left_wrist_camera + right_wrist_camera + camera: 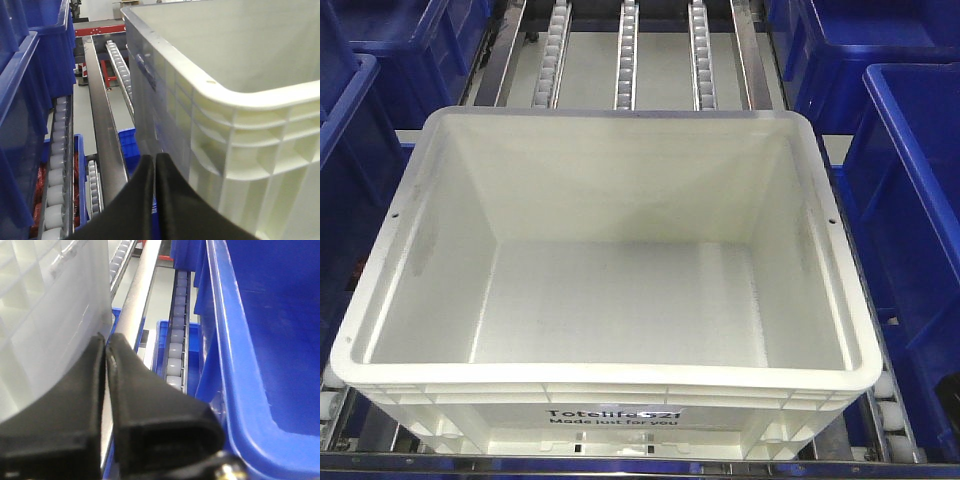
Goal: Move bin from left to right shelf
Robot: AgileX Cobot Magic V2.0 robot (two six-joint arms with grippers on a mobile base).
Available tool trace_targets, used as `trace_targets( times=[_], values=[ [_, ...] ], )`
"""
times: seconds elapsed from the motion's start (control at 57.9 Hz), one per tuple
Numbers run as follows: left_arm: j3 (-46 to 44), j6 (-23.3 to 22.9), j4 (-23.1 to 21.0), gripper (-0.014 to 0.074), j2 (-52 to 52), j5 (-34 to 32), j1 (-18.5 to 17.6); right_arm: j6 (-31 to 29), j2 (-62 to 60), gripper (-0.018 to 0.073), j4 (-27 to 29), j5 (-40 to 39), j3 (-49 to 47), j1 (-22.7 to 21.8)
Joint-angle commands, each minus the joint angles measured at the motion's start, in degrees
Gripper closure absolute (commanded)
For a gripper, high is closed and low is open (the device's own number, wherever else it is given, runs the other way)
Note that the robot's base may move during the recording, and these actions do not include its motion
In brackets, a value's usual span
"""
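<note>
A large empty white bin (pixel 610 270) sits on the roller shelf and fills the front view. Only a black part of my right gripper shows in that view, low at the right edge. In the left wrist view my left gripper (pixel 154 159) is shut with nothing between its black fingers, low beside the bin's left wall (pixel 200 115). In the right wrist view my right gripper (pixel 106 340) is shut and empty, close beside the bin's right wall (pixel 55 305). I cannot tell whether either gripper touches the bin.
Blue bins (pixel 910 220) stand on both sides of the white bin (pixel 350 150). Roller tracks (pixel 628 55) run away behind it. A blue bin wall (pixel 260 340) stands right of my right gripper, and roller rails (pixel 57 165) lie left of my left gripper.
</note>
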Motion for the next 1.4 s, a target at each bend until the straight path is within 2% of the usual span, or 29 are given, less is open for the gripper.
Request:
trace_targets(
  times=[0.0, 0.864, 1.002, 1.141, 1.262, 1.314, 1.383],
  values=[
    [1.10, -0.18, -0.23, 0.0603, -0.85, -4.58, -0.26, -0.03, -0.58, 0.0567, -0.35, -4.33, 1.06, 0.00],
    [1.10, -0.12, -0.23, 0.0603, -0.85, -4.58, -0.26, -0.03, -0.58, 0.0567, -0.35, -4.85, 1.06, 0.00],
    [1.10, -0.06, -0.23, 0.0603, -0.85, -8.24, -0.26, -0.78, -0.58, 0.0567, -0.31, -7.70, 1.00, 0.00],
    [0.79, -1.01, -0.28, 0.0603, -0.85, -20.67, -0.26, 1.39, -0.58, 0.0567, 0.99, -10.41, 1.00, 0.00],
    [0.42, -4.85, -0.28, 0.0603, -0.85, -29.24, -0.26, 5.17, -0.58, 0.0567, 5.34, -12.30, 0.80, 0.00],
    [-0.19, -7.09, -0.28, 0.0603, -0.85, -29.17, -0.26, 5.63, -0.58, 0.0567, 6.70, -12.13, 0.24, 0.00],
    [-3.25, -9.63, -0.25, 0.0603, -0.85, -23.71, -0.26, 5.75, -0.58, 0.0567, 7.85, -11.09, -1.65, 0.00]
  ],
)
